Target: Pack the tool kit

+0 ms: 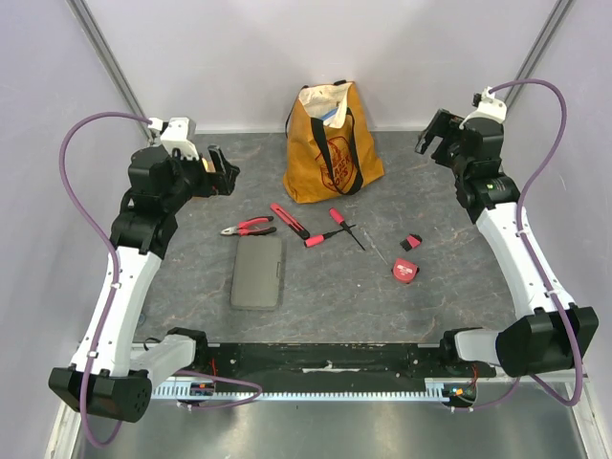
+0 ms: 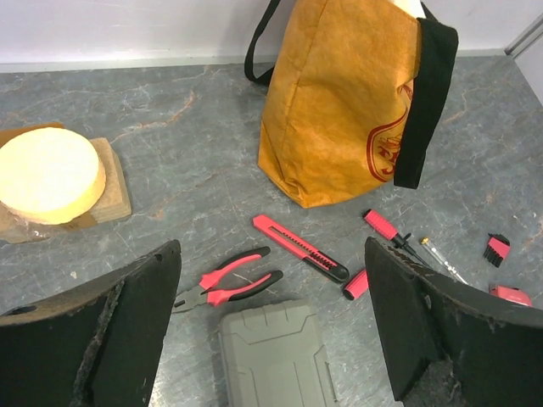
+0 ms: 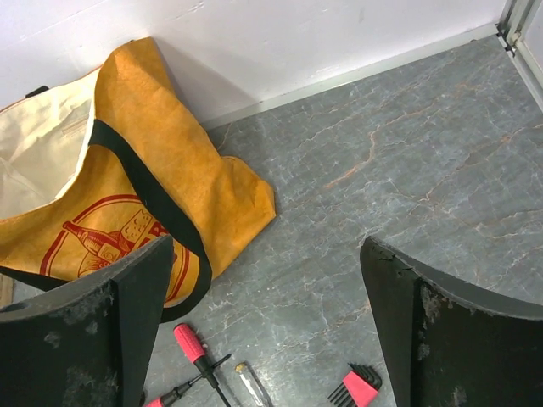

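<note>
1. The case [image 1: 258,273] lies shut on the counter [image 1: 382,316], left of centre, with its long axis running near to far.
2. Loose tools lie just beyond it and to its right: pliers [image 1: 247,228], knife [image 1: 288,220], screwdrivers [image 1: 335,229] and tape measure [image 1: 404,271].
3. The left hand [image 1: 224,172] hangs open and empty, and the case sits nearward and slightly right of it.
4. The right hand [image 1: 435,136], also open and empty, is well apart at far right, so the left hand looks better placed to open the case.
</note>
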